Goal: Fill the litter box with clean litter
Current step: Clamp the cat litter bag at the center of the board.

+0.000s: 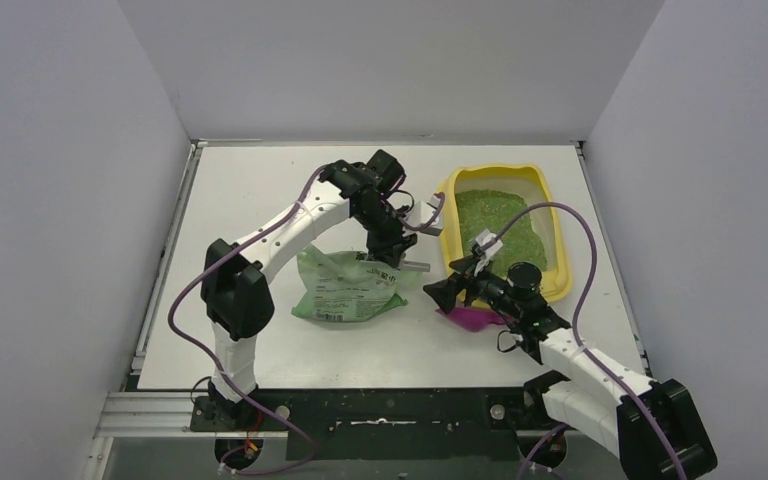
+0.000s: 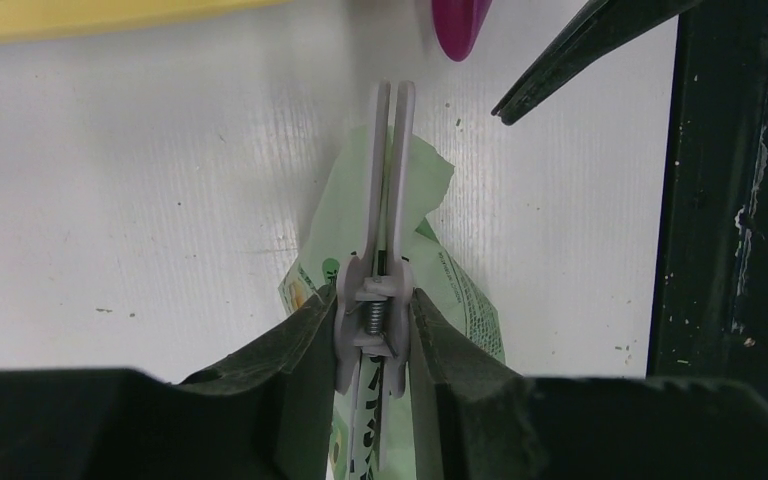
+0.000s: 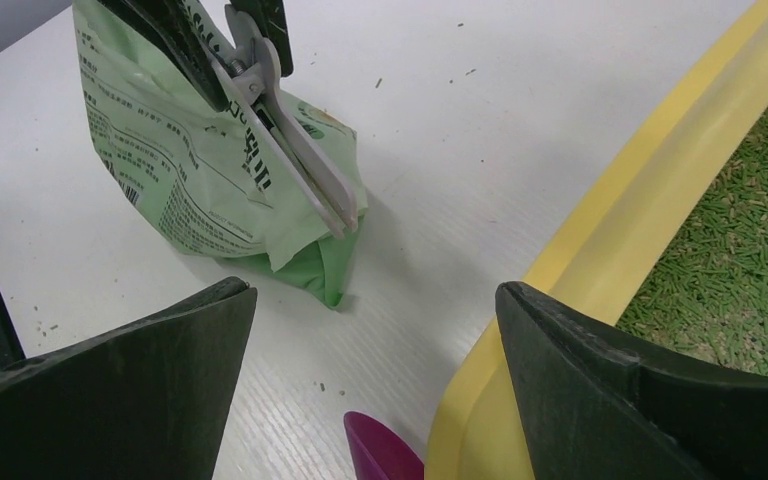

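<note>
Loose litter (image 1: 500, 215) in the box (image 1: 495, 172), upper right.
Left pincer (image 2: 372, 330) clamps the bag clip (image 2: 392, 150), right pincer (image 3: 375, 290) apart; grains spill, so lift them by scoop (image 1: 468, 318).

Table (image 1: 250, 180) open left of bag (image 1: 345, 292). Gap between bag and litter box (image 1: 449, 250) narrow. Clip (image 1: 415, 267) juts in; scoop (image 1: 466, 320) blocks near end.

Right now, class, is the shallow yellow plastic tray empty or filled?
Filled: fine green granules spread across the shallow yellow plastic tray.
</note>
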Tool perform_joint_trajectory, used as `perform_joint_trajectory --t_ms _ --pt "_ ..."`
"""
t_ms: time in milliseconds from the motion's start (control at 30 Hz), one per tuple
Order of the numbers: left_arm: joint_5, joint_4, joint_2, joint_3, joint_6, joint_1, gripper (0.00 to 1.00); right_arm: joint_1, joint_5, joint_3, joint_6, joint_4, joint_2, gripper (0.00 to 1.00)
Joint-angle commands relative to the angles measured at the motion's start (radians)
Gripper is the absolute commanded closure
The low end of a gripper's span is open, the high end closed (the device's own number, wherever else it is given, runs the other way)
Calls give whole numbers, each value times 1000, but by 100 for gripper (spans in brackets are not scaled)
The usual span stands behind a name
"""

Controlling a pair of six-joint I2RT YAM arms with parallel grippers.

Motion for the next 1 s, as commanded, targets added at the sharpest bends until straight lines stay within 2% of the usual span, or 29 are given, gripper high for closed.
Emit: perform_joint_trajectory --t_ms 0,67,267,433,667,733,833,967 --pt "37 -43 -24 27 31 -1 79 1 -84 10 -80 167 82 6" --pt "37 -55 -26 26 40 2 82 11 -123 11 -102 243 148 6" --pt "58 -50 -58 -3 49 9 84 53 -72 63 -204 319 297 6" --pt "72 -45 -72 -15 52 29 86 60 -66 80 -207 430 401 8" --pt "114 -36 -97 -36 63 62 87 62 -128 116 -187 499 530 16" --pt "128 -36 -103 -40 68 71 88 60 -134 107 -175 565 561 22" --pt "149 -33 -110 -51 71 92 89 59 -162 113 -147 609 596 38" --pt "175 -32 -124 -66 78 110 89 58 -170 115 -137 636 604 49"
